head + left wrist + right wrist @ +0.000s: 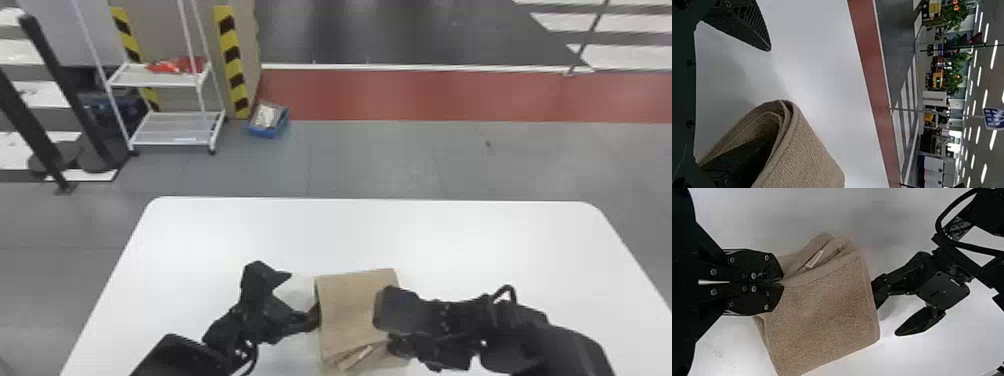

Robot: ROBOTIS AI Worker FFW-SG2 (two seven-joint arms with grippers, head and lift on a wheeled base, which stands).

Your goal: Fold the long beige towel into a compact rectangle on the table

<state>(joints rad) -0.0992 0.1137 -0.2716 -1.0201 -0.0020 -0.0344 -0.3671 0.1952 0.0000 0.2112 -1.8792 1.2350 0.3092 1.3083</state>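
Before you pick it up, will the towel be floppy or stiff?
Probably floppy: the towel curves round the left hand's lower finger in a soft loop. It likely won't slip easily, since its surface looks rough and fuzzy. It may come partly unfolded if lifted by one layer, because loose layers fan out near the right hand.

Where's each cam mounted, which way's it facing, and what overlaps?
Head: on the head, forward and down at table and towel; left arm, right arm.
Left wrist: across the table into the room; own left gripper, one finger inside the fold.
Right wrist: down at the towel; own right gripper pinching it.
Shared, head and right wrist: towel, left arm.
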